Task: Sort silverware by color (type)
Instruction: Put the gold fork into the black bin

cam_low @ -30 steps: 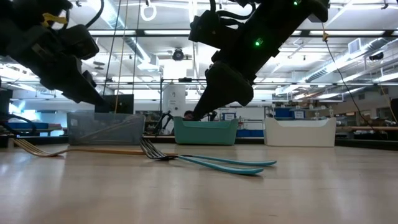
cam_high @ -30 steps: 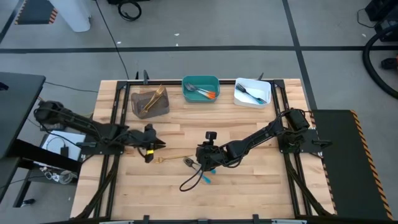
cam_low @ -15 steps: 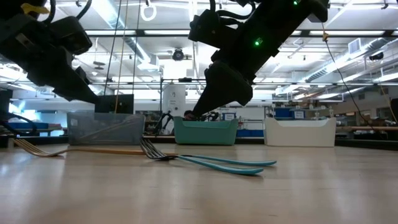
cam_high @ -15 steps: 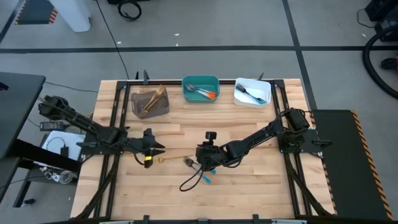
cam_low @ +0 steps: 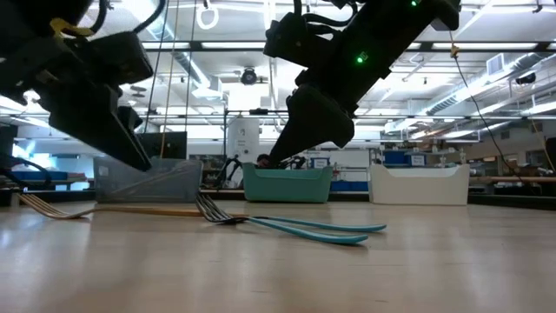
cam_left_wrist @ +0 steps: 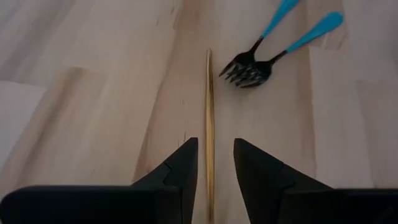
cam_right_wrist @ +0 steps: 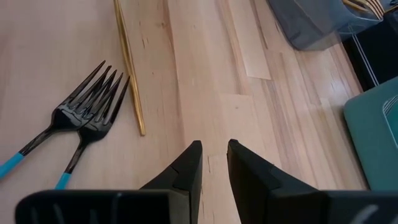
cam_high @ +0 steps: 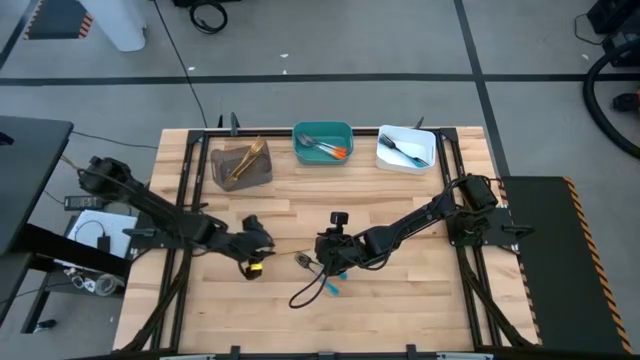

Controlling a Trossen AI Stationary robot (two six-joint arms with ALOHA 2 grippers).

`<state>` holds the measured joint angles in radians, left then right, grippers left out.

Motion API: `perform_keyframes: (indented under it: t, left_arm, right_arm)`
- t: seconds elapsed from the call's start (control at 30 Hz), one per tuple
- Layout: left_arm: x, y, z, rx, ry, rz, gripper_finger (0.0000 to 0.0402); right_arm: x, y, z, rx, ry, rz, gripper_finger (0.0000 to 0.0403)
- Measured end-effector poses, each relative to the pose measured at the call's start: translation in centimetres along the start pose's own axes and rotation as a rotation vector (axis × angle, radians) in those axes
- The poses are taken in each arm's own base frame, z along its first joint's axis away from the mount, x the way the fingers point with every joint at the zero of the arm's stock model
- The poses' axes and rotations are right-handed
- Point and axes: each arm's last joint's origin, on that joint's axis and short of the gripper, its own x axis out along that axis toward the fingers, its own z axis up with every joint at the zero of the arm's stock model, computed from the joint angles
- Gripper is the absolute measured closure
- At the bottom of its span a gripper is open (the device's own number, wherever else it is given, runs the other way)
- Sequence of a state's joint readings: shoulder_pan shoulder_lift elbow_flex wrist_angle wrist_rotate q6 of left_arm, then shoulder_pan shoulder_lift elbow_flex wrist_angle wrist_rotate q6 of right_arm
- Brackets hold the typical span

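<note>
A gold fork [cam_left_wrist: 209,112] lies flat on the wooden table, its tines toward the left edge [cam_low: 39,205]. My left gripper [cam_left_wrist: 216,142] hangs open just above it, one finger to either side of the handle, touching nothing. Beside the handle's far end lie two dark forks with blue handles [cam_right_wrist: 81,124], side by side on the table. My right gripper [cam_right_wrist: 214,146] hovers open over bare wood close to them [cam_high: 320,262], with nothing between its fingers.
Along the far edge stand a grey bin [cam_high: 241,165] with gold pieces, a teal bin [cam_high: 323,143] with orange-handled pieces and a white bin [cam_high: 406,147] with dark forks. Black rails [cam_high: 186,200] run down both sides of the table.
My left gripper has moved toward the table's right and near edges and sunk a little, coming over the gold fork. The right arm and all the silverware have stayed still.
</note>
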<state>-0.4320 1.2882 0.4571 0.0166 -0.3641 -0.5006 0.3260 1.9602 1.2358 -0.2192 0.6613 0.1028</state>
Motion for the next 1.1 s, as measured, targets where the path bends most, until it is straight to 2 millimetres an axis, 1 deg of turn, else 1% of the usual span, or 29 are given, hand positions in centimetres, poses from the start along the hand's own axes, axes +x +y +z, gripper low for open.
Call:
perform_keyframes:
  t: [0.13, 0.2, 0.43, 0.57, 0.77, 1.1]
  left_arm:
    - [0.7, -0.5, 0.2, -0.003, 0.026, 0.010, 0.0288]
    - [1.0, -0.7, 0.2, 0.006, 0.038, 0.012, 0.0281]
    - [2.2, -0.7, -0.7, 0.005, 0.095, 0.044, 0.0226]
    - [2.6, -0.7, -1.1, 0.013, 0.113, 0.054, 0.0211]
    - [3.1, -0.7, -1.5, 0.024, 0.139, 0.069, 0.0217]
    - [3.5, -0.8, -1.8, 0.010, 0.145, 0.083, 0.0258]
  right_arm:
    - [0.0, 0.1, 0.0, -0.002, -0.001, 0.001, 0.0320]
    - [-0.1, 0.1, 0.0, -0.002, -0.001, 0.002, 0.0320]
    - [-0.1, 0.2, 0.0, -0.003, -0.003, 0.004, 0.0320]
    - [-0.1, 0.2, 0.0, -0.003, -0.003, 0.004, 0.0320]
    - [-0.1, 0.2, 0.0, -0.001, -0.003, 0.004, 0.0320]
    - [-0.1, 0.2, 0.1, 0.001, -0.008, 0.004, 0.0320]
